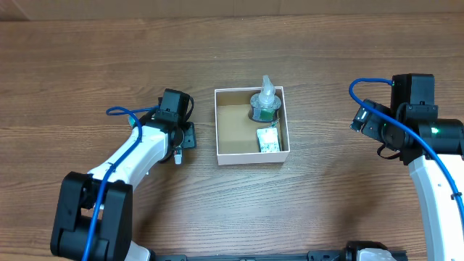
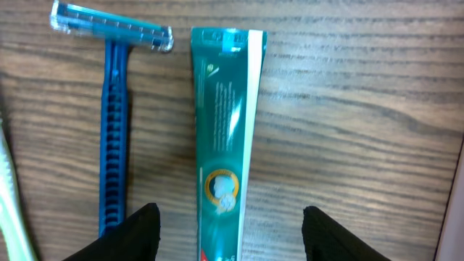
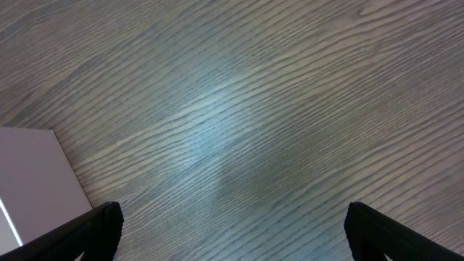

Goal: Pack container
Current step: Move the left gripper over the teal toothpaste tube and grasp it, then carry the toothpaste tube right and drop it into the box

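Beside container [image 1: 251,158], 9 o'clock: left gripper [image 2: 232,221] low, fingers spread astride toothpaste tube [image 2: 223,130]
3 o'clock: right gripper [image 3: 233,221] spread above table [image 3: 290,87]

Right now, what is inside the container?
Inside the container, along its right side: a clear, green-banded bottle-like item at the far corner and a small white-and-green packet nearer. The rest shows bare brown floor. Whatever lies beneath those two is covered.

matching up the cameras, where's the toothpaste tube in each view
overhead: only partly visible, mostly under the left tool, left of the container
left wrist: toothpaste tube at centre, right of the blue razor
right wrist: not in it
shared landmark: the wooden table
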Robot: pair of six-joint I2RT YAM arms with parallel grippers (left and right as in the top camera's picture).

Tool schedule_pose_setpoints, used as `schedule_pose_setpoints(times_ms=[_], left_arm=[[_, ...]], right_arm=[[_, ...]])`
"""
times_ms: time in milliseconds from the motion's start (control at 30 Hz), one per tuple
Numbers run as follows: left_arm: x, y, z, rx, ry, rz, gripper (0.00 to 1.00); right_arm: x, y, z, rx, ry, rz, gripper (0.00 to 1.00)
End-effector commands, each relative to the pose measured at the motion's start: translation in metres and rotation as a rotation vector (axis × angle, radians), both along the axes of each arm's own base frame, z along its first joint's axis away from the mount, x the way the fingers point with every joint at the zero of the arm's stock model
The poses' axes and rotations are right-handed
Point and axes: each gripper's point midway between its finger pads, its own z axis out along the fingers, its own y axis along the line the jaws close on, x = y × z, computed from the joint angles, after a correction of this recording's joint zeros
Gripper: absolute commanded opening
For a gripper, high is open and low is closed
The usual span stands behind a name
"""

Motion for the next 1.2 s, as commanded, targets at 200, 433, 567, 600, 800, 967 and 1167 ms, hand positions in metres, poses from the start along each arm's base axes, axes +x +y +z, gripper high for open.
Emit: schedule_pose_setpoints(times_ms=[200,433,567,600,800,967,1167], left_arm=[[-0.006,-0.006,-0.042,0.001,0.092,-0.008,0.49],[-0.002,-0.004,-0.026,0.001,0.065,-0.003,0.25],[0.002,-0.004,-0.011,-0.006,0.024,-0.003,0.22],[0.004,-0.005,-0.005,-0.008,0.008,-0.003,0.22],[0.012,-0.007,0.046,-0.047,-0.131,-0.003,0.17],[0.005,-0.02,0.112,-0.139,-0.289,0.035,0.13],[-0.014,-0.081,0.158,-0.288,-0.383,-0.02,0.11]], right_arm=[[0.004,-0.002,0.01,-0.007,-0.032,-0.006,1.0],[0.004,-0.002,0.01,-0.007,-0.032,-0.006,1.0],[0.004,-0.002,0.01,-0.007,-0.032,-0.006,1.0],[0.004,-0.002,0.01,-0.007,-0.032,-0.006,1.0],[0.004,-0.002,0.01,-0.007,-0.032,-0.006,1.0],[0.004,-0.002,0.01,-0.007,-0.032,-0.006,1.0],[0.004,-0.002,0.01,-0.007,-0.032,-0.006,1.0]])
